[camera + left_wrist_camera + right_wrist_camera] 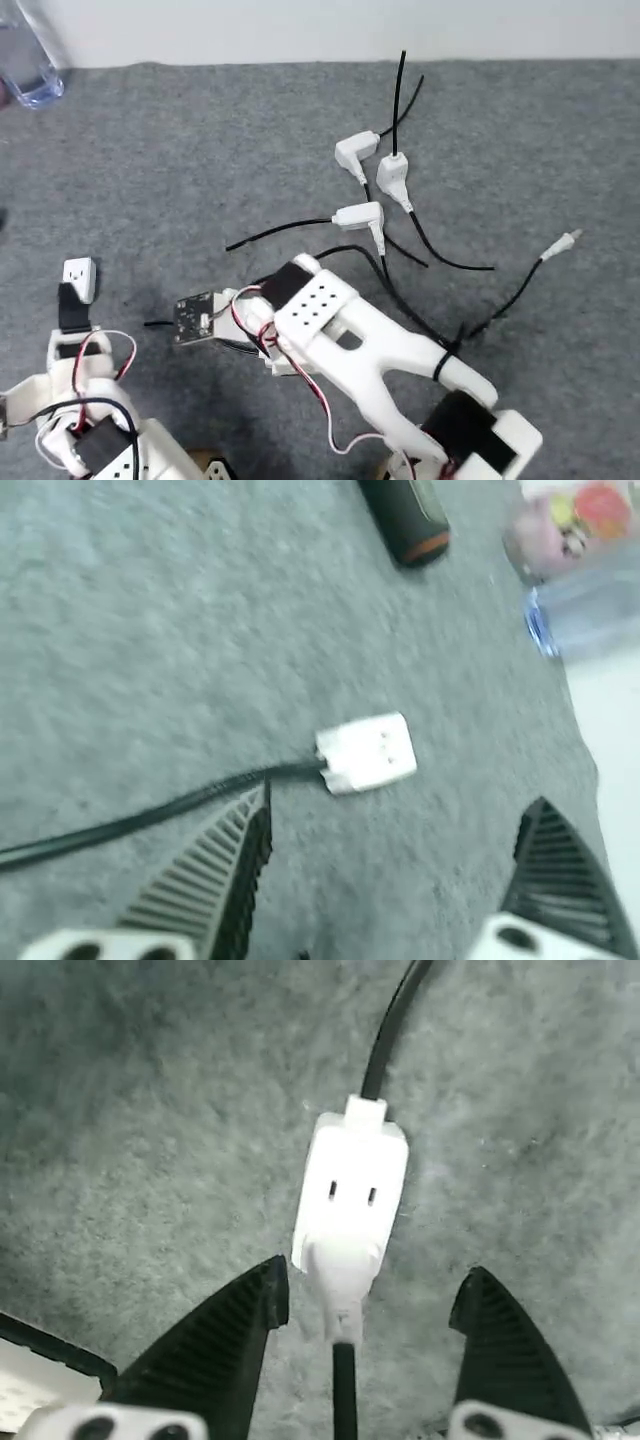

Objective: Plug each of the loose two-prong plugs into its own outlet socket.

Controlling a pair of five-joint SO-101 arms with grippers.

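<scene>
A white outlet socket (367,752) on a black cable lies on the grey carpet just ahead of my left gripper (400,798), which is open and apart from it. The high view shows this socket (78,278) at the left. My right gripper (377,1270) is open and hangs over a second white socket (352,1175) with two slots showing; a white plug (338,1278) on a black cable meets its near end. Three white connector pieces (360,215) on black cables lie mid-table. A loose two-prong plug (565,240) lies far right.
A clear plastic bottle (25,70) stands at the back left corner. A black cylinder with an orange ring (405,515) lies beyond the left socket. Black cables (440,260) cross the carpet between the connector pieces and the right arm (330,310).
</scene>
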